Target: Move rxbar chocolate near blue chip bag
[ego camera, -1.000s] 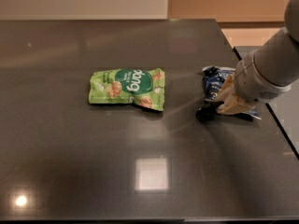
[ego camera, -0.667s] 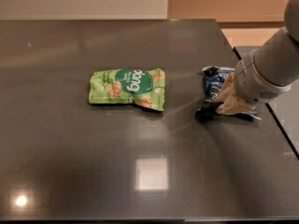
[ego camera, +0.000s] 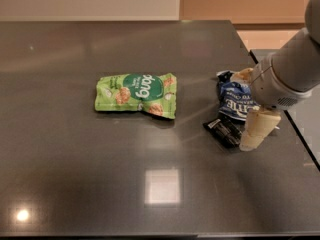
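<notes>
The rxbar chocolate (ego camera: pixel 225 129), a small flat black wrapper, lies on the dark table (ego camera: pixel 75 174) at the right. Its far end touches the blue chip bag (ego camera: pixel 234 100), a crumpled navy bag with white lettering. My gripper (ego camera: pixel 250 103) hangs over the right side of the blue bag, below the grey arm (ego camera: pixel 292 69). It is open. One beige finger (ego camera: pixel 257 129) stands just right of the bar and does not hold it. The other finger (ego camera: pixel 243 75) is at the bag's far edge.
A light green snack bag (ego camera: pixel 137 94) lies flat in the middle of the table, well left of the bar. The table's right edge (ego camera: pixel 300 144) runs close past my gripper. A bright light glare (ego camera: pixel 162 186) shows on the near tabletop.
My gripper has opened and lifted back off the bar. The black bar, before mostly hidden under the fingers, now lies uncovered on the table against the blue bag.
</notes>
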Action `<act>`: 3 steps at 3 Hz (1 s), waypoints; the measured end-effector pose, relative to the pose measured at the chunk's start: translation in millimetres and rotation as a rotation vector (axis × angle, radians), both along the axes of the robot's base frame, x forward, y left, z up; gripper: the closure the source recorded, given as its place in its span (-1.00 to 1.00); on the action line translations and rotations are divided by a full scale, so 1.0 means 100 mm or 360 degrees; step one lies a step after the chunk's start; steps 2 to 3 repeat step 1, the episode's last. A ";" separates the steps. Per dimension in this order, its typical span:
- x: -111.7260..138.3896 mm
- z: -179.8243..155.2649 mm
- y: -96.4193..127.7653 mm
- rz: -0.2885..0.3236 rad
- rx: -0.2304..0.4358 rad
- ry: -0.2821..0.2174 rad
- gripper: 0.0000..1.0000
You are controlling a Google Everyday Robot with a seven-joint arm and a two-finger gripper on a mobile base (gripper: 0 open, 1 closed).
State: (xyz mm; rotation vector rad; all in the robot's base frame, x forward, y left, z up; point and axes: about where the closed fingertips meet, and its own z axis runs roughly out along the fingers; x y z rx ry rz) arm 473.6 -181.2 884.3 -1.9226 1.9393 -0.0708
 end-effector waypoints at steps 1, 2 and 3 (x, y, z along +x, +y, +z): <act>0.00 0.00 0.00 0.0000 0.0000 0.0000 -1.00; 0.00 0.00 0.00 0.0000 0.0000 0.0000 -1.00; 0.00 0.00 0.00 0.0000 0.0000 0.0000 -1.00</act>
